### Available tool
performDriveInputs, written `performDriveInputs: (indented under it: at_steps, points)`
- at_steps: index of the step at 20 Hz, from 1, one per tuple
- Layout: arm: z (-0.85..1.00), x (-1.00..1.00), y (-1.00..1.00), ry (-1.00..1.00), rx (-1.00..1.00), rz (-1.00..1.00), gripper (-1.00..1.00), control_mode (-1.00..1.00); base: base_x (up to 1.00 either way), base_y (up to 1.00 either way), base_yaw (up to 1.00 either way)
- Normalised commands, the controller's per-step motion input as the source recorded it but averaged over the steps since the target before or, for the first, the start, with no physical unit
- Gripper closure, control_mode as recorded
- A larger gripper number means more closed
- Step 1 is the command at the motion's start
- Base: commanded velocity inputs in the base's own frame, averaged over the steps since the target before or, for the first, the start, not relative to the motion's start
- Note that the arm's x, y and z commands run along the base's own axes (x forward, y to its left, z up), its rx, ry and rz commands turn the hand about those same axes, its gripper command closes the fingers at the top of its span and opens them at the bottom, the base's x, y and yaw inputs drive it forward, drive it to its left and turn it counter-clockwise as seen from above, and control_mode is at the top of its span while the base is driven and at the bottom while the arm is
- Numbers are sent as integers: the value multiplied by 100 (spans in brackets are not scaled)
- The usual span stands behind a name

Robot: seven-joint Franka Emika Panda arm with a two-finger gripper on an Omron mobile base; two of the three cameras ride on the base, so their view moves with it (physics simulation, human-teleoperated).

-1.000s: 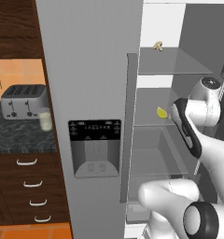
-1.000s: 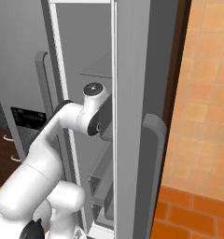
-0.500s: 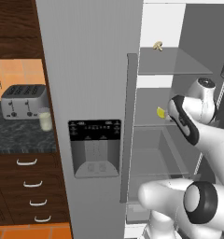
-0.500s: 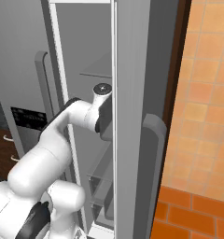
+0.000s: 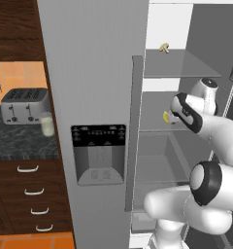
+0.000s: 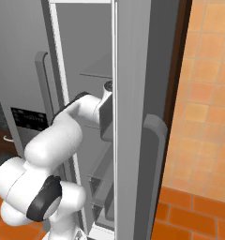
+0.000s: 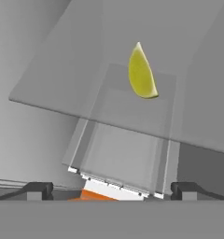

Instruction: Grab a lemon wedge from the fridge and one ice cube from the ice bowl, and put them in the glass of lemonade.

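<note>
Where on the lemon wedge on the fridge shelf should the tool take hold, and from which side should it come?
Grip the lemon wedge across its thick middle, one finger on each flat face. It lies on the glass shelf with its pointed tip away from the tool, so coming straight down from above, jaws wide, looks best. The thin tip would likely slip.

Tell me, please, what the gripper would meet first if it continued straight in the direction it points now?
Probably the lemon wedge on the fridge's glass shelf. It lies ahead of the open gripper, slightly off-centre, nothing between; depth is unclear.
</note>
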Motion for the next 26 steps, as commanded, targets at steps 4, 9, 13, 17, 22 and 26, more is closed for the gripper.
performDriveInputs:
  at_steps: [4, 9, 13, 17, 22, 26]
  points:
    - [-23, 61, -6, 2, 0, 10, -100, -100, 0, 0, 0]
    - [-10, 21, 0, 0, 0, 8, -100, -100, 0, 0, 0]
    - [-4, 3, 0, 0, 0, 5, -100, -100, 0, 0, 0]
    - [-6, 31, -9, 0, 1, 0, -100, -100, 0, 0, 0]
    - [-14, 38, -20, 0, 3, 0, -100, -100, 0, 0, 0]
    - [-11, 48, -15, 0, 3, 0, -100, -100, 0, 0, 0]
